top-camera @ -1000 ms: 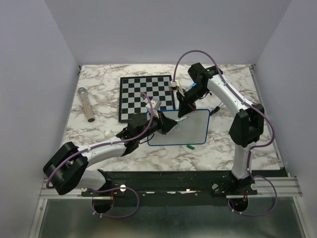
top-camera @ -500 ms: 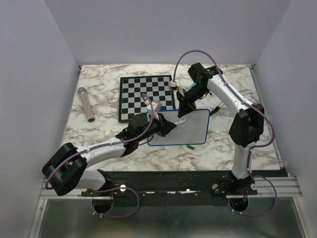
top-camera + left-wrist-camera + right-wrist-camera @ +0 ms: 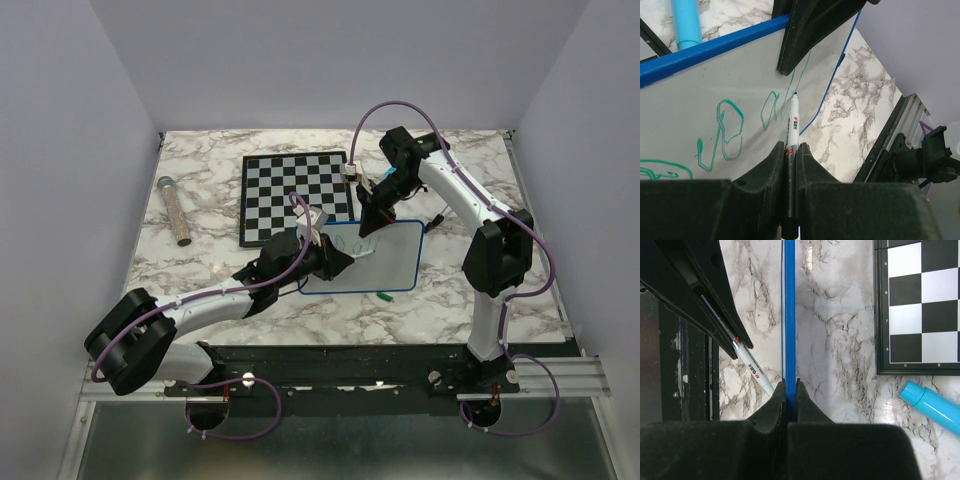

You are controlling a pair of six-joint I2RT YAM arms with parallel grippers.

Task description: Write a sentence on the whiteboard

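The whiteboard (image 3: 385,262), white with a thin blue rim, lies tilted on the marble table in the top view. My right gripper (image 3: 368,228) is shut on its blue rim (image 3: 789,315) at the far edge. My left gripper (image 3: 345,258) is shut on a white marker (image 3: 791,130); its green tip touches the board (image 3: 700,110). Green loopy letters of the sentence (image 3: 725,135) run across the board in the left wrist view. The marker also shows in the right wrist view (image 3: 752,370).
A black-and-white checkered board (image 3: 295,195) lies behind the whiteboard. A light blue marker (image 3: 932,407) lies beside it. A small green cap (image 3: 384,297) lies in front of the whiteboard. A clear tube (image 3: 176,210) lies at the far left.
My left gripper with the marker has shifted slightly left and nearer along the board, and more green strokes show. My right gripper has kept still on the rim.
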